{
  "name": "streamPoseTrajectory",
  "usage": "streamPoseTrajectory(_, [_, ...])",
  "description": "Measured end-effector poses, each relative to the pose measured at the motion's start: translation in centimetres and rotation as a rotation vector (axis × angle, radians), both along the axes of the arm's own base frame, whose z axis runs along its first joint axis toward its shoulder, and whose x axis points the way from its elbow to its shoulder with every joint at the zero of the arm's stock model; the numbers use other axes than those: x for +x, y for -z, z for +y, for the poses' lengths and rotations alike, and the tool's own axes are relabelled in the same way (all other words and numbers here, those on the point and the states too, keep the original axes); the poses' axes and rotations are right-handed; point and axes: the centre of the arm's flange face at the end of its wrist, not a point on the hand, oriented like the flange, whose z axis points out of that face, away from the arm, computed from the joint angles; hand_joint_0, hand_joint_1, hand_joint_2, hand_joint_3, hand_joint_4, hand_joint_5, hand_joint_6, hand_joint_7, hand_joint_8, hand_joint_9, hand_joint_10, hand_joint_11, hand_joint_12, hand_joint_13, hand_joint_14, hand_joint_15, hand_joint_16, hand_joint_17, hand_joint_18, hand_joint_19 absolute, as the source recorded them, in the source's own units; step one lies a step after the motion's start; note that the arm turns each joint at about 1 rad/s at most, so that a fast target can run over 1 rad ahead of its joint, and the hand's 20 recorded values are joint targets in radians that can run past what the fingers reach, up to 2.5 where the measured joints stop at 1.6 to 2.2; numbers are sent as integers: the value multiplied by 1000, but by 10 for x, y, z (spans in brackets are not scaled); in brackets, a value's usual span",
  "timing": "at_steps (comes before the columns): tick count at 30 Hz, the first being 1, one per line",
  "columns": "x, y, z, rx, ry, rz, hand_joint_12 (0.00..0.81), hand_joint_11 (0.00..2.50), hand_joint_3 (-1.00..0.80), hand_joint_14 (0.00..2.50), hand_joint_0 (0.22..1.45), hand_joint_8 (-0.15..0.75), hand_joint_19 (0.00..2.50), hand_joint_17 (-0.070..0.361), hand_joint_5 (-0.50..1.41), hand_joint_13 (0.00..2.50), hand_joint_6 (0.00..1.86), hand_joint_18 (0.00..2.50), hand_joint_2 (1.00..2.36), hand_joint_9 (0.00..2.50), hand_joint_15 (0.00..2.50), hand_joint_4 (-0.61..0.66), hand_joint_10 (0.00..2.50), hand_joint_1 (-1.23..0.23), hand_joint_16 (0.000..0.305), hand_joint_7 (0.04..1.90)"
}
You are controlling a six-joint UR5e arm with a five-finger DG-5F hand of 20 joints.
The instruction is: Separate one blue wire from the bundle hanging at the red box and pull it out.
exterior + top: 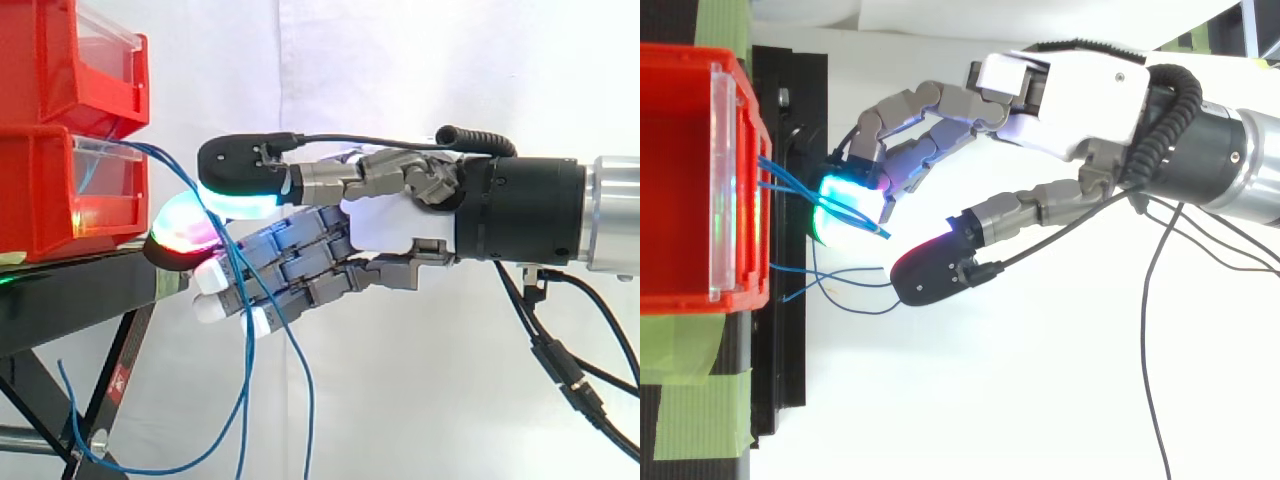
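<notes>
Several thin blue wires [244, 400] come out of the lower red box [40, 190] and hang down past the black stand [60, 300]. My hand [390, 225] reaches in from the right, right at the bundle. Two wires [862, 220] lie across a green-glowing fingertip [845, 200] close to the box front [735, 180]. The thumb [930, 272] stands apart from that fingertip, over two more wires [845, 272]. In the side view the wires run down between the fingers [290, 265]. The fingers are loosely bent and nothing is pinched.
A second red bin [70, 60] sits on top of the lower one. Green tape strips [690, 400] mark the surface beside the stand [790, 350]. A white curtain hangs behind.
</notes>
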Motion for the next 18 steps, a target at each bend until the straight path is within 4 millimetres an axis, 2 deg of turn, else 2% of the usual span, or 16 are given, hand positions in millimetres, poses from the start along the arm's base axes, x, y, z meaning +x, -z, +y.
streamPoseTrajectory(14, [0,-1,0,0,1,-3,442,692,-132,16,608,361,531,121,-207,730,911,747,1020,792,531,163,12,-698,54,801])
streamPoseTrajectory(18, [0,-1,0,2,-1,-4,464,722,-80,17,604,383,514,131,-197,756,917,785,1017,834,536,156,11,-705,58,798])
